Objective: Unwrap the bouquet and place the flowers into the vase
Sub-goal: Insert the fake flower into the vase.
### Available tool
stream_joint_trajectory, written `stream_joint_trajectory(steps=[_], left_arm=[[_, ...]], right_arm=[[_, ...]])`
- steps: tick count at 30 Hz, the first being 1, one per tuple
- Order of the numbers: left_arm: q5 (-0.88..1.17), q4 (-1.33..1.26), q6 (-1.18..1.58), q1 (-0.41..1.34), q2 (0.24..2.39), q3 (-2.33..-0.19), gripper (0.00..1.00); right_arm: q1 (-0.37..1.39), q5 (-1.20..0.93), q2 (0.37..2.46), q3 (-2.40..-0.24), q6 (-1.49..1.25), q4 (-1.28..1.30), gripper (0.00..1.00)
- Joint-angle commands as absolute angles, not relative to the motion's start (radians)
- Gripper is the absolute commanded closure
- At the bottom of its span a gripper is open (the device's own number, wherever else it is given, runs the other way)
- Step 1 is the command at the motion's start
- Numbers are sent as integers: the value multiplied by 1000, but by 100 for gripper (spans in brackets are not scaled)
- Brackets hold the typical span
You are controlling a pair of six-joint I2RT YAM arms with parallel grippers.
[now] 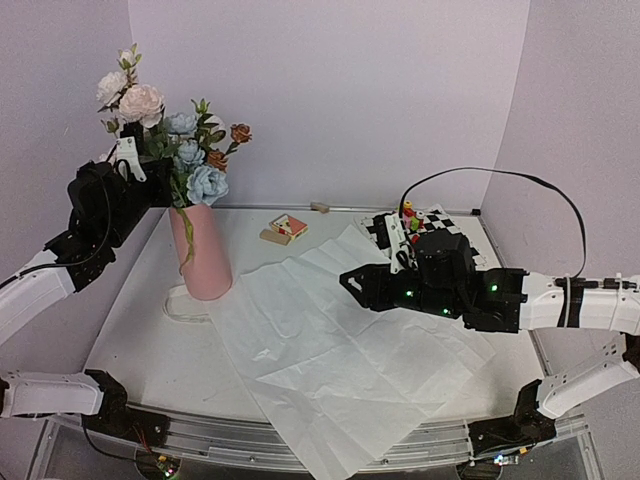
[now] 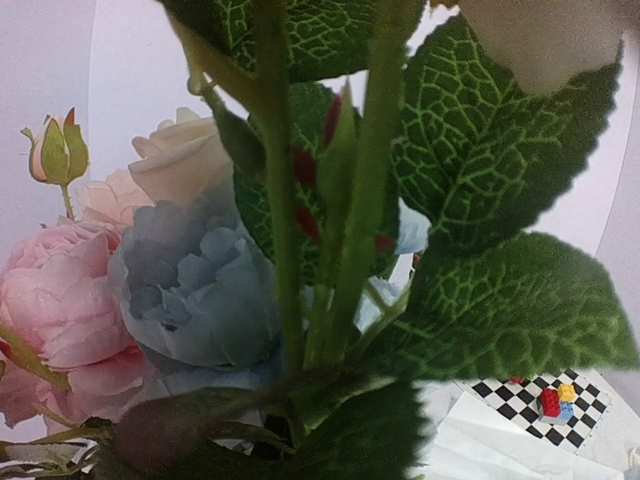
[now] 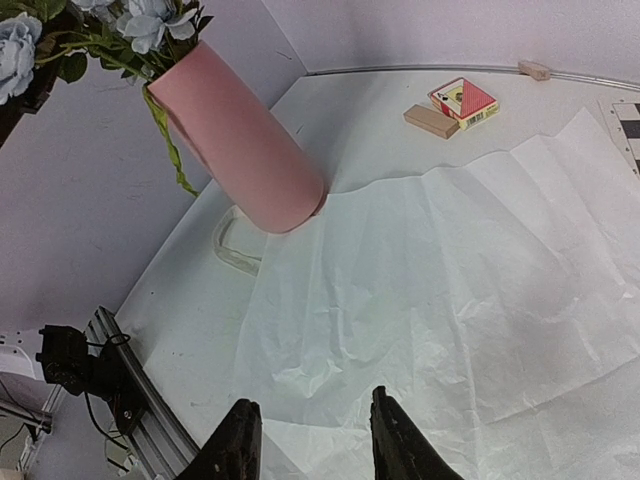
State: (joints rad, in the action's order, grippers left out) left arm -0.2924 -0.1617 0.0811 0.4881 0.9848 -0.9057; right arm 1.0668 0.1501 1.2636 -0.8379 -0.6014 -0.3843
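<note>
**Left.** The left fingers (image 1: 126, 156) are sitting closed among the flowers (image 1: 190, 165). We are judging them to be pinching the stems, although leaves are hiding the contact itself in the left wrist view. The flowers are standing with their long axis near upright. Their stems are running down from the fingers into the mouth of the pink vase (image 1: 203, 255), and their heads are fanning out above and to the right of the grip. The vase is standing on the tabletop (image 1: 140, 330) just below and slightly right of these fingers. We are therefore taking the left arm as the nearer one, and we are expecting any release to turn on that vertical line.

**Centre.** The white tissue paper (image 1: 330, 350) is lying spread flat, with one edge reaching the vase foot.

**Right.** The right fingers (image 3: 243, 445) are hanging parted and empty over the paper. They are well apart from the vase, which is lying ahead of them and to their left.
</note>
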Motion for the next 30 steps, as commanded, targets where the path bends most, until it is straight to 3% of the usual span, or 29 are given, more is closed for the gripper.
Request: stream_joint_trajectory(steps=[1,6,10,21,27,30], left_arm=[[-285,-93,68,489,1000,-977,100],[-277,-90,59,489,1015,-1001,95],[-280,-106,104,489,1007,-906,100],[-261,-146,192,489,963,-732,99],[-259,-126,191,490,931,-745,77],[-254,-101,209,489,904,-760,71]], right_arm=[[1071,166,1242,-839,-601,-397,61],[1071,164,1242,-836,-604,-397,61],[1071,164,1241,-831,-610,-397,61],[1071,170,1231,-827,-603,-397,61],[1071,167,1231,-825,-608,-397,61],[1072,171,1225,-820,-607,-397,61]])
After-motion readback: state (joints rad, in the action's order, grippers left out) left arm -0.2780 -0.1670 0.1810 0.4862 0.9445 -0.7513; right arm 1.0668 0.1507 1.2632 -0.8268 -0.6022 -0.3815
